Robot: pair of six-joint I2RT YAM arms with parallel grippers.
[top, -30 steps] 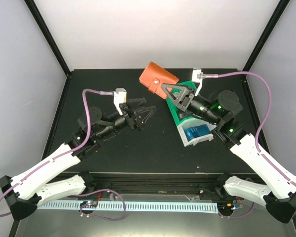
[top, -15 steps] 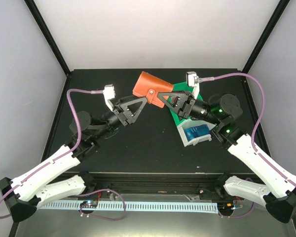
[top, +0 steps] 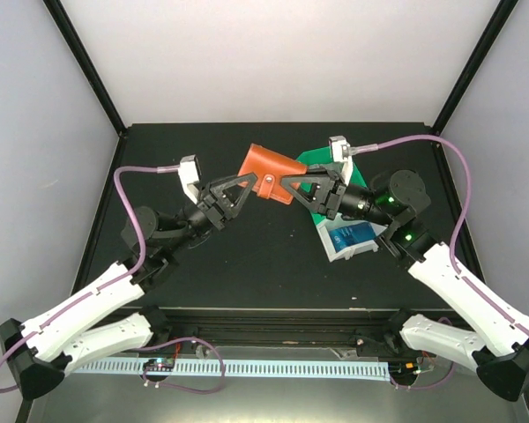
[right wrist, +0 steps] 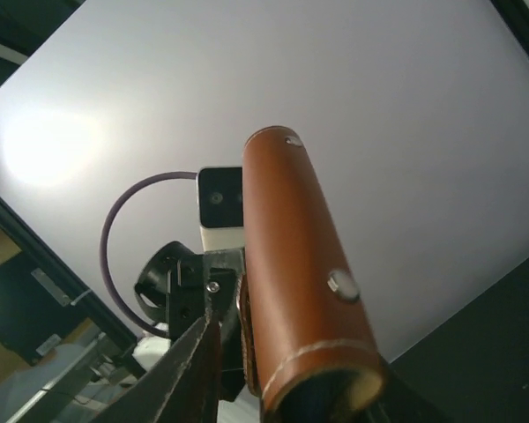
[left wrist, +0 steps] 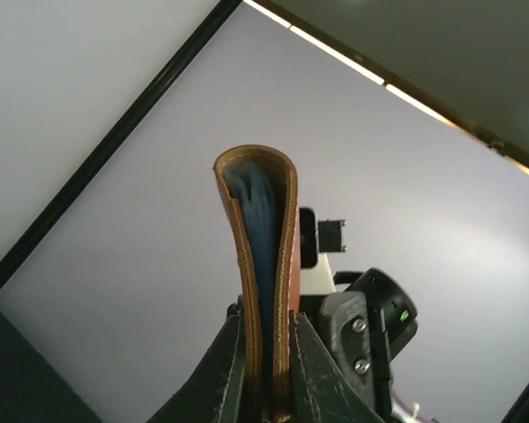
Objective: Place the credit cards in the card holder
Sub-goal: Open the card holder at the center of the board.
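Observation:
The brown leather card holder [top: 269, 174] hangs in the air above the table's middle back, between both arms. My left gripper [top: 251, 181] is shut on its open edge; in the left wrist view both fingers press the two leather flaps [left wrist: 260, 264] together, with blue sleeves showing inside. My right gripper [top: 286, 183] is at the holder's other end with its jaws open. In the right wrist view its left finger [right wrist: 203, 352] stands apart from the holder [right wrist: 300, 264]. A blue credit card [top: 353, 235] lies in the tray.
A green-and-white divided tray [top: 333, 251] sits on the black table under the right arm. Black frame posts rise at the back corners. The left arm's white wrist camera [right wrist: 220, 207] is to the left of the holder.
The right gripper carried the card holder left off the tray, and the left arm came up to meet it. The left jaws closed on the holder and the right jaws opened.

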